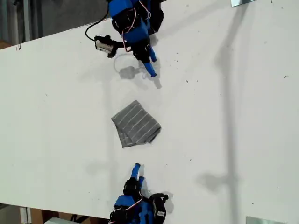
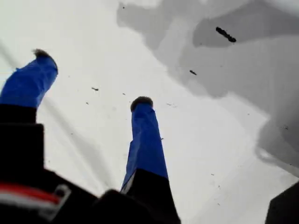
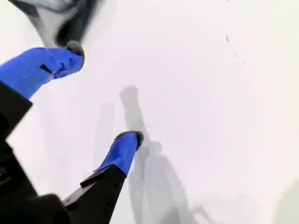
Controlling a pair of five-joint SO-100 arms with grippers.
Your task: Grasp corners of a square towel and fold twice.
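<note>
- First tool (image 2: 91,79): blue fingers (image 2: 147,135) spread apart, gripping nothing, only speckled white bench (image 2: 210,140) and grey shadows beyond.
- Second tool (image 3: 105,93): blue fingertips (image 3: 124,149) likewise parted, empty, hanging over bare bench (image 3: 210,93).
- Cannot tell from the wrist views which arm carries which tool.
- Exterior view: one arm (image 1: 135,28) at 12 o'clock, tool tip (image 1: 150,69) pointing down toward centre; other arm (image 1: 138,203) at 6 o'clock, tip (image 1: 136,169) pointing up.
- Towel (image 1: 136,124) lying folded into a small grey striped square, turned diamond-wise, at the centre of the bench (image 1: 243,116), between both arms, touched by neither.
- Near 4 o'clock on the towel, one corner (image 1: 154,135) slightly rumpled.
</note>
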